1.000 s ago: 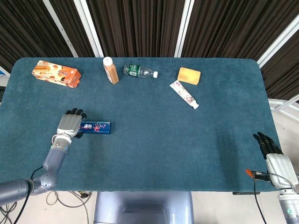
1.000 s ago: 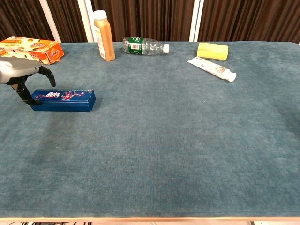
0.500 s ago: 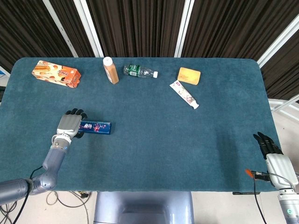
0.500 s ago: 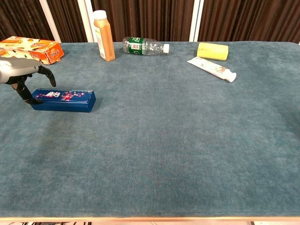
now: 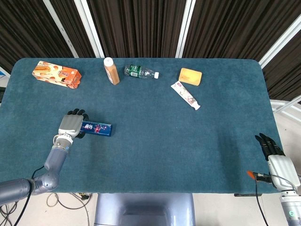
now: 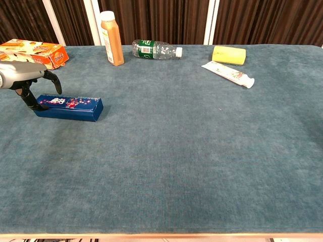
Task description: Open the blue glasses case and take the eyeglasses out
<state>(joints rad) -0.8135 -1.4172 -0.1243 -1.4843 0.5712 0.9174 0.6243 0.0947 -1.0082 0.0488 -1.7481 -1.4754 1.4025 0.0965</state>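
Blue glasses case [image 5: 96, 128] lies closed, flat, near worktop [image 5: 155, 150] left edge; broad bare cloth to its right. Long box, floral print on lid. Left robot hand [image 5: 70, 125] cups its left end, fingers curled over; firm grip unclear. Right robot hand [image 5: 276, 157] off right edge, fingers loosely apart, empty.
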